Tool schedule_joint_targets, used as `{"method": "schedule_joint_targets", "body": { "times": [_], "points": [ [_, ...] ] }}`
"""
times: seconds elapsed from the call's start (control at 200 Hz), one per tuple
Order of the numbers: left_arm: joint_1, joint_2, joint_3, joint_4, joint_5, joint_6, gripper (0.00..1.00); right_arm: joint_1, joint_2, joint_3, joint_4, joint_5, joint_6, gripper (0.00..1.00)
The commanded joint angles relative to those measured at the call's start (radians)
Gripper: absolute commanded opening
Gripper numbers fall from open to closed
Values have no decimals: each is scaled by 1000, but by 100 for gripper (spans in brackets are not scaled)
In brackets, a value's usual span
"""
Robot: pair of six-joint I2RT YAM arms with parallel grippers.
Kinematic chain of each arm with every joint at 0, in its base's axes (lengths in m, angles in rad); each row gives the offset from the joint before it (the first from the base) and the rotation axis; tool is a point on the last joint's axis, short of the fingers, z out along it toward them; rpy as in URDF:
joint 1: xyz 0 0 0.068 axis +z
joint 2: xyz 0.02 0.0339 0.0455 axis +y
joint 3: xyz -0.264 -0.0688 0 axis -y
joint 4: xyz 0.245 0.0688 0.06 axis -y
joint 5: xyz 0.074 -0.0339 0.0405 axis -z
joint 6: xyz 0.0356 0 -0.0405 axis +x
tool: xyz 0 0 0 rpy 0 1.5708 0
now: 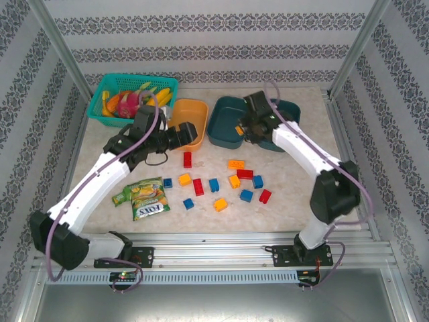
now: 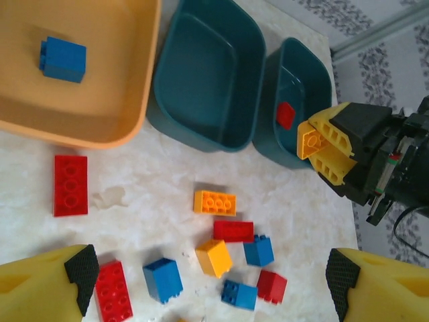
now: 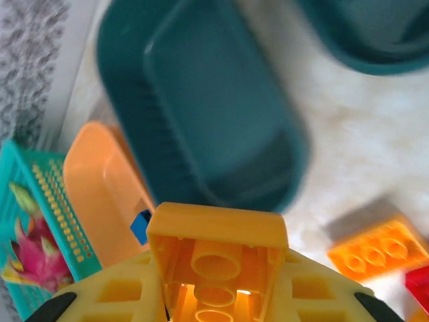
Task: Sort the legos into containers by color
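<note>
Orange-yellow brick (image 3: pixel 216 258): clamped in the right pincer (image 2: pixel 320 144), raised near the right edge of the empty teal tub (image 2: pixel 201 80).
Second teal tub (image 2: pixel 295 87): just right of the empty teal tub, holds a red brick (image 2: pixel 285 115).
Risk one: a release drifting right would mix colours.
Risk two: a drop on the adjoining rims could bounce the brick onto the counter (image 2: pixel 147 181).
Left pincer (image 1: pixel 190 132): wide, empty, left of the empty teal tub; arms close, contact possible.

Table (image 1: pixel 288 218) bears tubs (image 1: pixel 221 115) beneath and beside the right gripper (image 1: pixel 239 129), loose bricks (image 1: pixel 198 187) in front of it, a basket (image 1: pixel 97 98), and probably a snack packet (image 1: pixel 144 198).
</note>
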Motion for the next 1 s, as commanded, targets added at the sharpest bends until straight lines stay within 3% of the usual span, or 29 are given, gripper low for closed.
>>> {"method": "schedule_joint_targets", "body": {
  "times": [0.0, 0.29, 0.525, 0.61, 0.794, 0.994],
  "points": [
    [38, 72, 79, 54, 61, -21, 90, -7, 166, 138, -77, -4, -245, 14],
    [72, 207, 209, 47, 58, 29, 90, -40, 596, 590, -193, -146, -319, 16],
    [79, 182, 173, 34, 52, 38, 90, -52, 779, 793, -318, -154, -260, 27],
    [79, 162, 151, 29, 51, 39, 90, -52, 805, 832, -335, -167, -257, 34],
    [79, 113, 123, -2, 50, 57, 90, -43, 766, 921, -368, -148, -285, 62],
    [78, 50, 72, -58, 45, 71, 90, -29, 596, 904, -377, -93, -305, 68]
  ]
}}
